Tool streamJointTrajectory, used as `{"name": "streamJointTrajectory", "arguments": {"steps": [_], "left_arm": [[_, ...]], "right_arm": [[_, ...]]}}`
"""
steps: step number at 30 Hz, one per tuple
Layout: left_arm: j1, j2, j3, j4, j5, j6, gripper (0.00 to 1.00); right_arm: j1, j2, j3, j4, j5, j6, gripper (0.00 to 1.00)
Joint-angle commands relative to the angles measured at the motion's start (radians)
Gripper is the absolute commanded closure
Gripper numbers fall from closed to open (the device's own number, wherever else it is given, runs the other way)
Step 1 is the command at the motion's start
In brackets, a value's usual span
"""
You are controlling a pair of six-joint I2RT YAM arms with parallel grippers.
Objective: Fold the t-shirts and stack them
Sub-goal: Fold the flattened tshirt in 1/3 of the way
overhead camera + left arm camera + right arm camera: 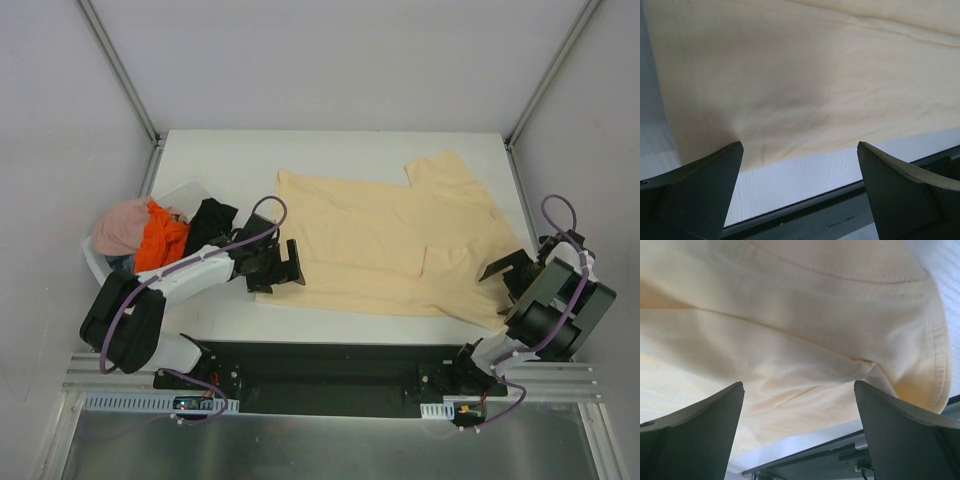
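A pale yellow-beige t-shirt [390, 240] lies spread flat on the white table, one sleeve at the far right. My left gripper [283, 266] is open at the shirt's near left corner; the left wrist view shows the cloth [800, 75] just beyond the open jaws. My right gripper [512, 270] is open at the shirt's near right edge, over the bunched sleeve cloth [805, 335]. Neither holds anything. The pink [120, 226], orange [160, 240] and black [208, 224] t-shirts lie heaped in the basket at the left.
A white plastic basket [97, 262] stands at the table's left edge behind the left arm. The black base rail [330, 370] runs along the near edge. Grey walls and metal posts close in the sides and back.
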Motion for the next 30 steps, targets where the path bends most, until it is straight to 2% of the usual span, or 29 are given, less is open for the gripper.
{"name": "streamJointTrajectory", "arguments": {"steps": [1, 3, 6, 7, 13, 17, 21, 30], "left_arm": [[-0.032, -0.13, 0.036, -0.07, -0.006, -0.015, 0.01], [-0.033, -0.137, 0.07, -0.07, -0.006, -0.001, 0.01], [-0.036, -0.078, 0.151, -0.067, -0.032, 0.026, 0.01], [-0.038, -0.054, 0.205, -0.067, -0.035, 0.042, 0.01], [-0.049, 0.162, 0.355, -0.039, -0.021, 0.086, 0.01], [-0.059, 0.215, 0.333, -0.036, -0.022, 0.085, 0.01], [-0.078, 0.209, 0.25, -0.035, -0.013, 0.043, 0.0], [-0.156, 0.091, 0.03, -0.07, -0.012, -0.086, 0.01]], "right_arm": [[0.049, -0.156, 0.066, -0.043, 0.011, -0.002, 0.04], [0.103, -0.197, 0.132, -0.105, 0.107, -0.01, 0.04], [0.268, -0.197, 0.206, -0.158, 0.261, -0.027, 0.04], [0.337, -0.19, 0.216, -0.162, 0.263, -0.03, 0.04], [0.564, -0.049, 0.223, -0.083, 0.154, -0.041, 0.04], [0.609, 0.098, 0.241, -0.079, 0.168, -0.038, 0.04], [0.611, 0.171, 0.233, -0.063, 0.157, -0.035, 0.04], [0.611, 0.134, 0.152, -0.071, 0.263, -0.036, 0.04]]}}
